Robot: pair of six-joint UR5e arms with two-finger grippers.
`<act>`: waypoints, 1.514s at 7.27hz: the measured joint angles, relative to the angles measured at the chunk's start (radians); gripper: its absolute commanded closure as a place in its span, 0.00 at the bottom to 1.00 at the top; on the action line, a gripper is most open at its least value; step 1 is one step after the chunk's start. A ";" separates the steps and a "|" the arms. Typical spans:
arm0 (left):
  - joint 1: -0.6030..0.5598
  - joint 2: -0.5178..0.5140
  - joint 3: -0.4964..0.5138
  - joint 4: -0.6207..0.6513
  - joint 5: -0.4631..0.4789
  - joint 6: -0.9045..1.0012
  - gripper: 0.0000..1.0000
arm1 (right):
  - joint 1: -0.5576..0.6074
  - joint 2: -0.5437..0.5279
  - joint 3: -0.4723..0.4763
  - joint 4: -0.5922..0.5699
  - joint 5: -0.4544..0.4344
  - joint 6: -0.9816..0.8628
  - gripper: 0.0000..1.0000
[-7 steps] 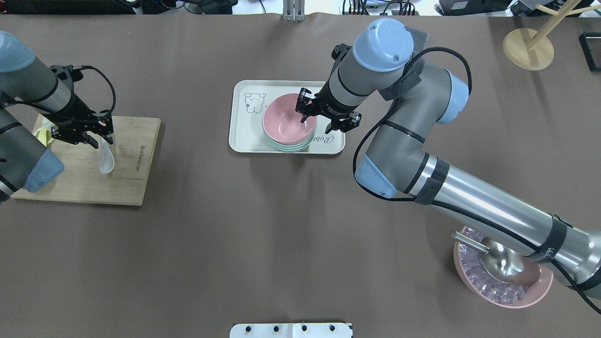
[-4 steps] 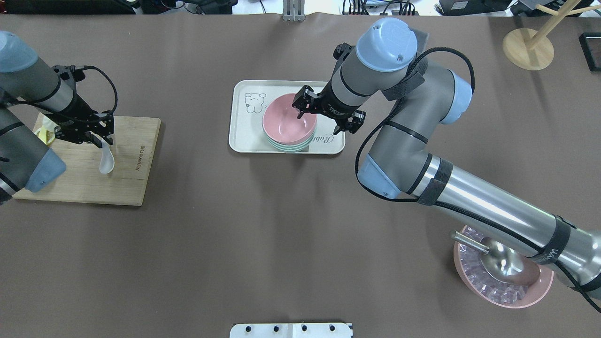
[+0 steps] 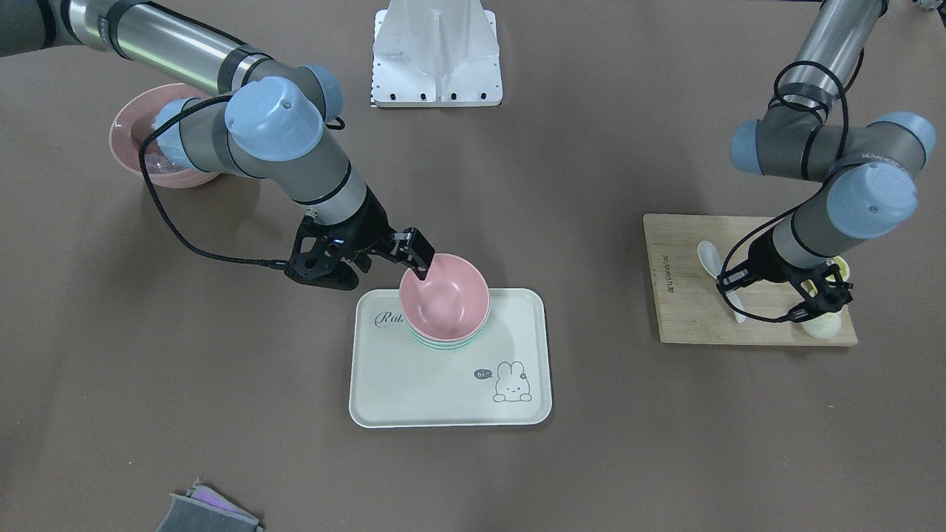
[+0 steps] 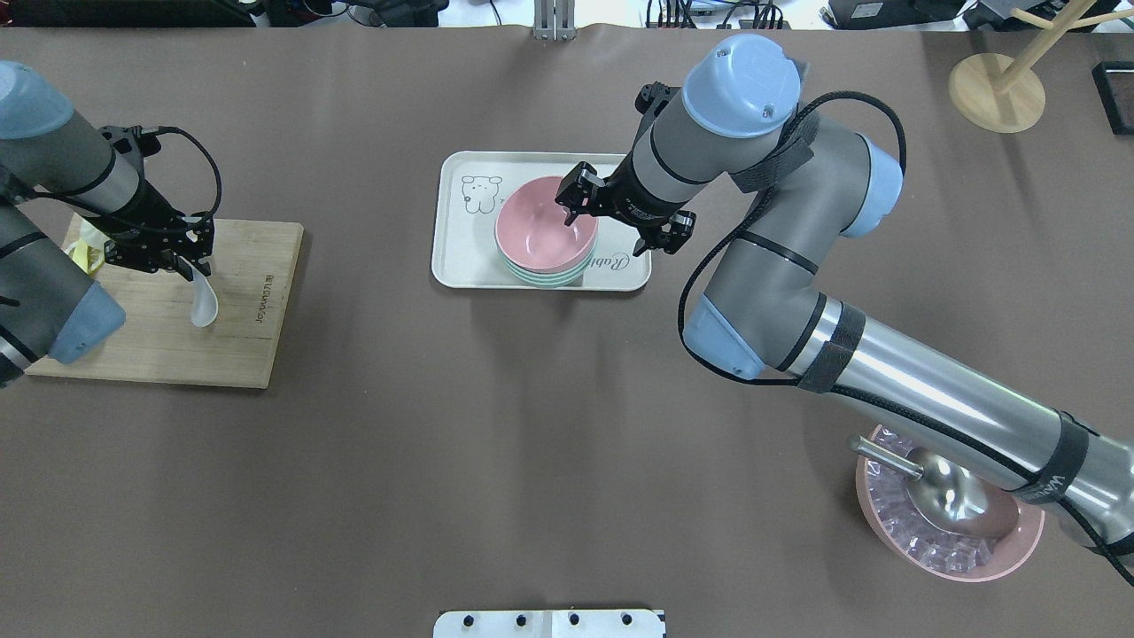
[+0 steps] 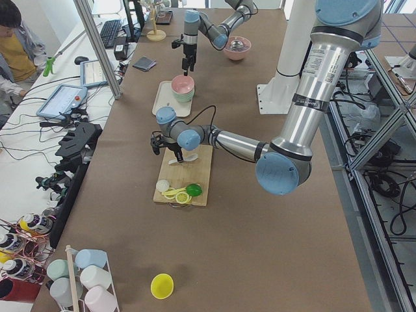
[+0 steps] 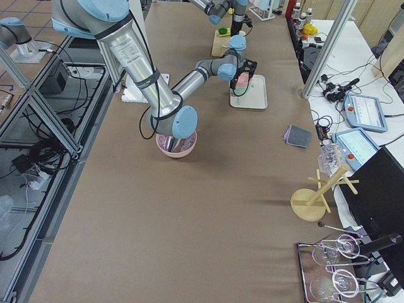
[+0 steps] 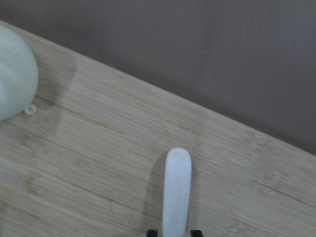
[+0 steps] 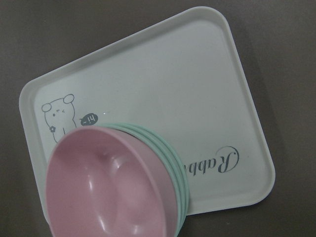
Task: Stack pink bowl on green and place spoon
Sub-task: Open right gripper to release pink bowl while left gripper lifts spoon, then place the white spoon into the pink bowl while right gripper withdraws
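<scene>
The pink bowl sits nested on several green bowls on the cream tray; they also show in the front view and the right wrist view. My right gripper is open, raised over the bowl's right rim and holding nothing, with one finger above the bowl's edge. My left gripper is closing around the handle of the white spoon, which lies on the wooden cutting board. In the left wrist view the spoon handle sticks out past the fingers.
A pink dish of ice with a metal scoop stands at the near right under my right arm. A wooden rack base is at the far right. Pale and yellow food items lie on the board. A grey cloth lies at the operators' edge.
My right gripper has opened wider and is still over the pink bowl's rim. My left gripper has closed further around the spoon handle.
</scene>
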 measured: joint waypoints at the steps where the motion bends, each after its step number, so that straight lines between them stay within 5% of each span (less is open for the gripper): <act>1: 0.000 -0.001 0.000 0.000 -0.001 -0.002 1.00 | 0.001 -0.006 0.012 0.000 0.002 0.002 0.00; 4: -0.001 -0.072 -0.031 0.017 -0.045 -0.097 1.00 | 0.042 -0.070 0.091 -0.010 0.048 -0.001 0.00; 7: 0.023 -0.308 -0.007 0.033 -0.068 -0.335 1.00 | 0.194 -0.219 0.182 -0.014 0.206 -0.096 0.00; 9: 0.068 -0.501 0.097 0.039 -0.052 -0.470 1.00 | 0.316 -0.337 0.214 -0.014 0.305 -0.281 0.00; 10: 0.093 -0.559 0.134 0.036 -0.023 -0.502 0.81 | 0.356 -0.374 0.217 -0.014 0.332 -0.350 0.00; 11: 0.112 -0.585 0.150 0.023 0.011 -0.515 0.02 | 0.375 -0.394 0.219 -0.014 0.343 -0.383 0.00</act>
